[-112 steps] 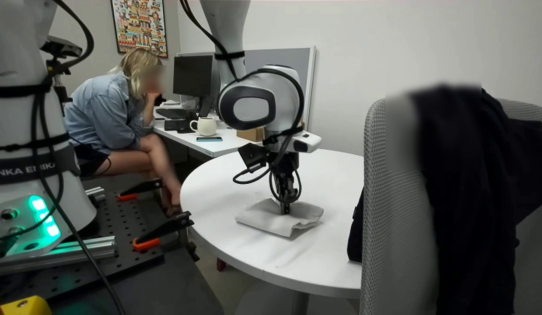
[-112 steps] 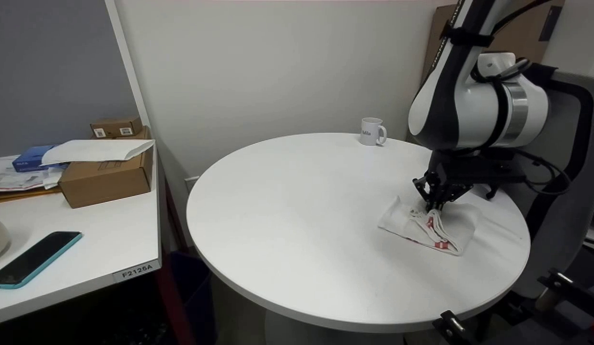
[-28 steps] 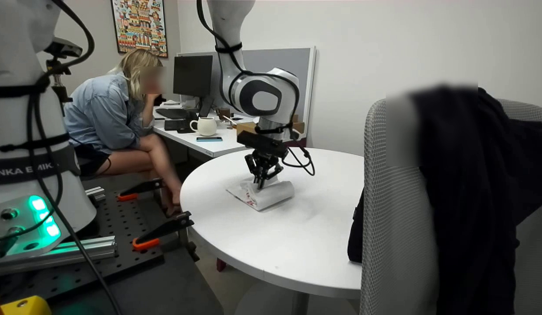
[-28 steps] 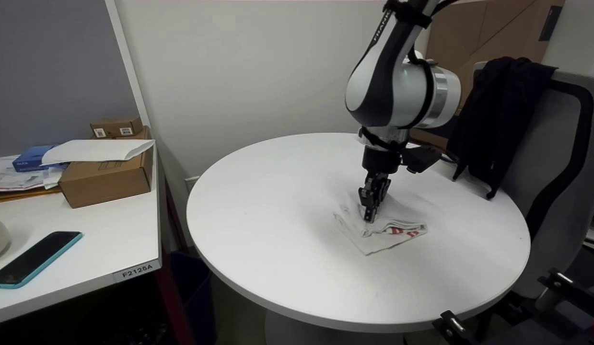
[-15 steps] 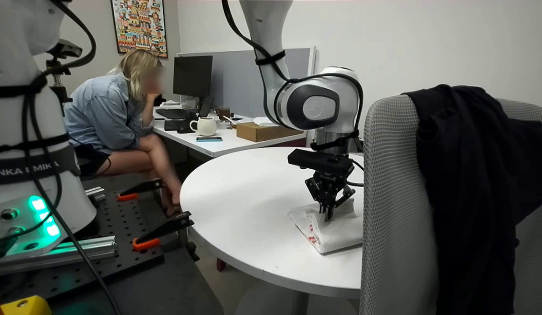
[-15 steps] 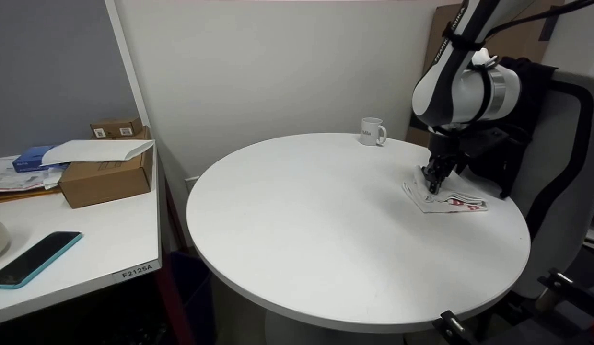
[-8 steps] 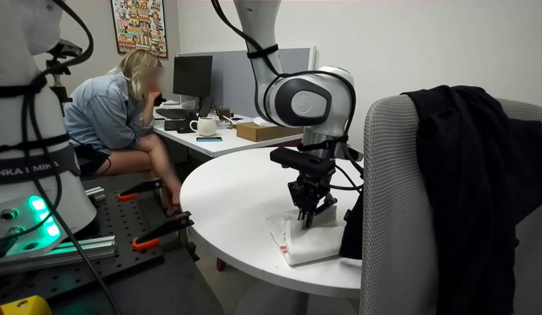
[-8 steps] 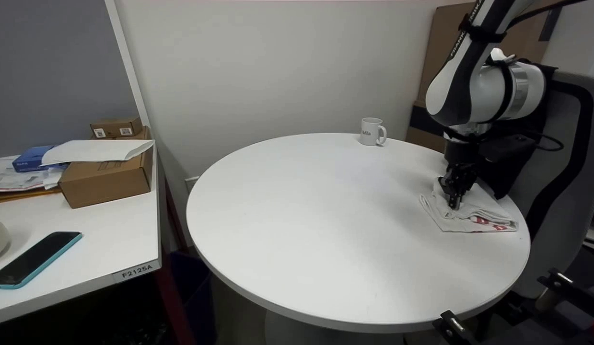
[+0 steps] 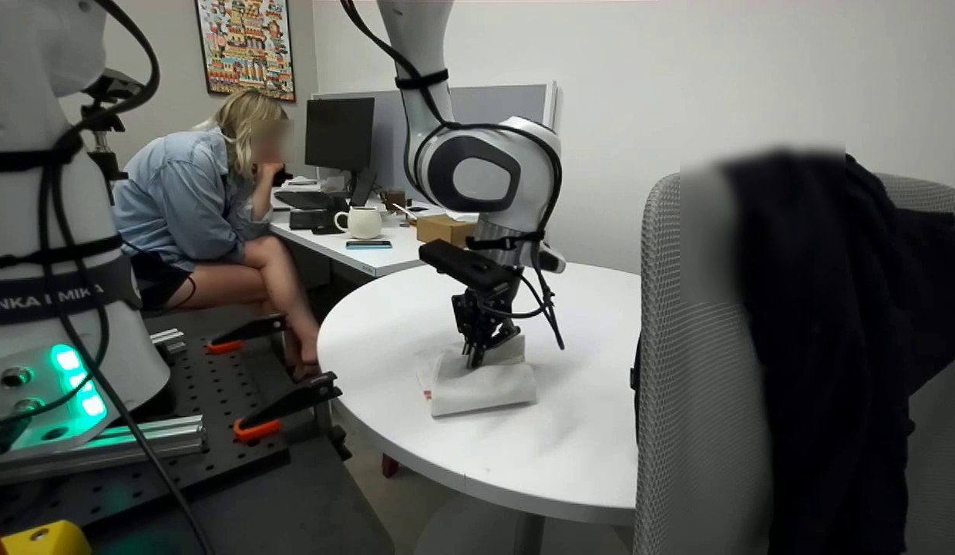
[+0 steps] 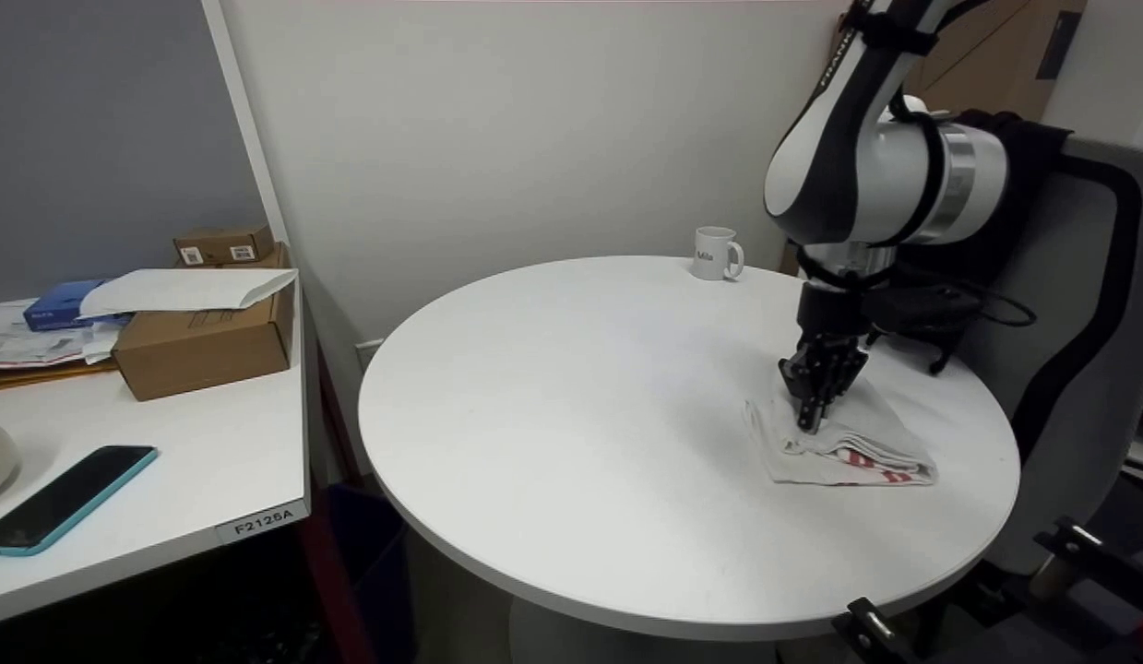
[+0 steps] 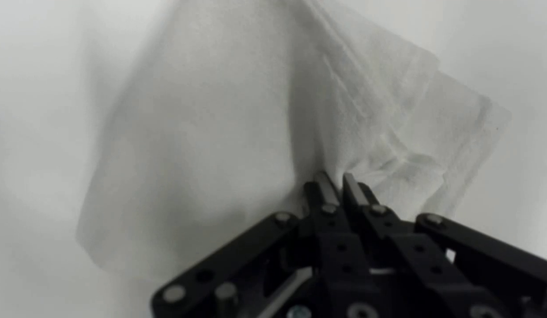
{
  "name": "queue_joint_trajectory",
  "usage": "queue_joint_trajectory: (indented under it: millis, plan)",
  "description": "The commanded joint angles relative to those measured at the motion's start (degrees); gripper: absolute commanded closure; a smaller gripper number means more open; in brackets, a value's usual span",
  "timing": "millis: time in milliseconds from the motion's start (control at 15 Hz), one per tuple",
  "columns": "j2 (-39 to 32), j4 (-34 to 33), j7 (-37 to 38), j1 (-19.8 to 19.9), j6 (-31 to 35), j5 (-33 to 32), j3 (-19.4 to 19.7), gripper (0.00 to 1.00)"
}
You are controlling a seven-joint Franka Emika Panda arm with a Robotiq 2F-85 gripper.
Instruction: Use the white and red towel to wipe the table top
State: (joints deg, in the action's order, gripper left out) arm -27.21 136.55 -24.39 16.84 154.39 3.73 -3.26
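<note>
The white towel with red stripes lies folded on the round white table top (image 9: 569, 462), which also shows in an exterior view (image 10: 571, 443). The towel shows in both exterior views (image 9: 485, 393) (image 10: 871, 447) and fills much of the wrist view (image 11: 202, 123). Its red stripes show at the near edge in an exterior view. My gripper (image 9: 475, 361) points down, its fingers close together on a pinched fold of the towel; it also shows in an exterior view (image 10: 809, 424) and the wrist view (image 11: 336, 179). The pinched cloth between the fingertips is mostly hidden.
A white mug (image 10: 712, 254) stands at the table's edge by the wall. A grey mesh chair (image 9: 666, 347) with a dark jacket (image 9: 832, 347) stands against the table. A desk (image 10: 211, 443) with boxes and a phone is nearby. A person (image 9: 184, 185) sits beyond the table.
The towel and gripper slid together over the table: out to the chair side by about a second ago, and since half a second ago back away from the chair. The gripper stays closed on the towel.
</note>
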Motion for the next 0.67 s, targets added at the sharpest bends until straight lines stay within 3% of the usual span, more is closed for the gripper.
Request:
queue_joint_trajectory:
  millis: [0, 600]
  plan:
    - [0.23, 2.43, -0.07, -1.02, 3.79, 4.57, -5.99, 0.98]
    - [-3.06, -1.58, 1.83, -5.50, 11.50, 4.75, -14.94, 0.98]
